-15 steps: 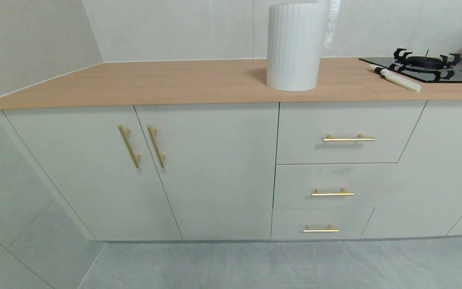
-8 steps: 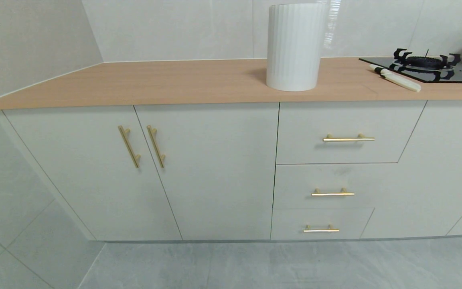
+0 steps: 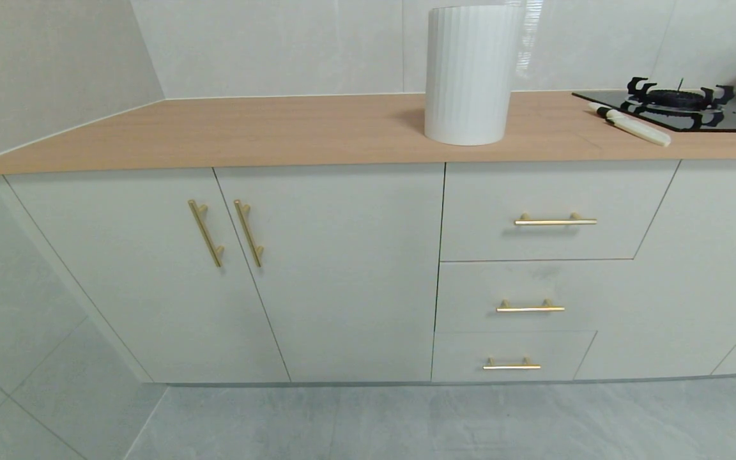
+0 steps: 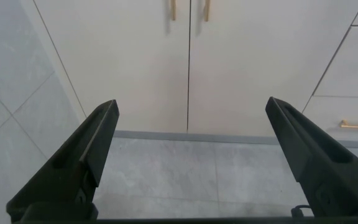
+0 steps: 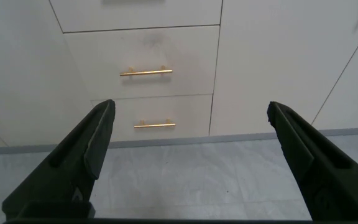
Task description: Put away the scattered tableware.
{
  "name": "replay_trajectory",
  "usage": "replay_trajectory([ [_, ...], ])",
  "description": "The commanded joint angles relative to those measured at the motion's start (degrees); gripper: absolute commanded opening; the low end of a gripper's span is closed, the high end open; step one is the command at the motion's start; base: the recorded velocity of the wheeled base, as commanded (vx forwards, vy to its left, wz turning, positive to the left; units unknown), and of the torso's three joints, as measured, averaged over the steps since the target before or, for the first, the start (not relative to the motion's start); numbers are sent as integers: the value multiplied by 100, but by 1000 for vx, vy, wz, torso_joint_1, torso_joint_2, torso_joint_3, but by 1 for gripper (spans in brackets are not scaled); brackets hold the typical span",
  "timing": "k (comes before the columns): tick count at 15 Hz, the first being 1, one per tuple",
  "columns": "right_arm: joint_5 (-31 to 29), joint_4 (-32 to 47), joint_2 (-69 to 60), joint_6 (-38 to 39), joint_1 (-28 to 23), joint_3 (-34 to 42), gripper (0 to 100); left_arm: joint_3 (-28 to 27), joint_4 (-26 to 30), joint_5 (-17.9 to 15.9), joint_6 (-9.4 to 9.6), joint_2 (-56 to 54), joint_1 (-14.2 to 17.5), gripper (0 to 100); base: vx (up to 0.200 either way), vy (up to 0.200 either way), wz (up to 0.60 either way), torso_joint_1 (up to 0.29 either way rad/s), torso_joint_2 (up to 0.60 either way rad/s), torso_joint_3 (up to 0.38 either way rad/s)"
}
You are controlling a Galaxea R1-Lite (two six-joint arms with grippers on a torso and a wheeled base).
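Note:
A cream-handled knife [image 3: 630, 124] lies on the wooden countertop [image 3: 266, 131] by the front corner of the black gas hob [image 3: 681, 105]. A tall white ribbed container [image 3: 468, 73] stands on the countertop left of the knife. My left gripper [image 4: 191, 109] hangs open low in front of the double cabinet doors [image 4: 188, 56], above the floor. My right gripper [image 5: 191, 109] is open too, low before the lower drawers [image 5: 145, 59], with nothing between its fingers.
Below the countertop are two cabinet doors with gold handles [image 3: 224, 233] and a stack of three drawers with gold handles [image 3: 554, 221]. A tiled wall closes the left side. Grey floor tiles [image 3: 406, 421] spread in front of the cabinets.

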Motion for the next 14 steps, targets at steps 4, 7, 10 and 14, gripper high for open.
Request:
replay_trajectory([
  [4, -2, 20, 11, -2, 0, -4, 100, 0, 2, 4, -11, 2, -7, 100, 0, 0, 0, 0, 0, 0],
  [7, -2, 20, 11, -2, 0, 5, 100, 0, 2, 4, 33, 2, 2, 100, 0, 0, 0, 0, 0, 0],
  [10, 7, 20, 11, -2, 0, -4, 100, 0, 2, 4, 33, 2, 2, 100, 0, 0, 0, 0, 0, 0],
  [14, 7, 20, 11, -2, 0, 5, 100, 0, -7, 4, 16, 2, -7, 100, 200, 0, 0, 4, 2, 0],
])
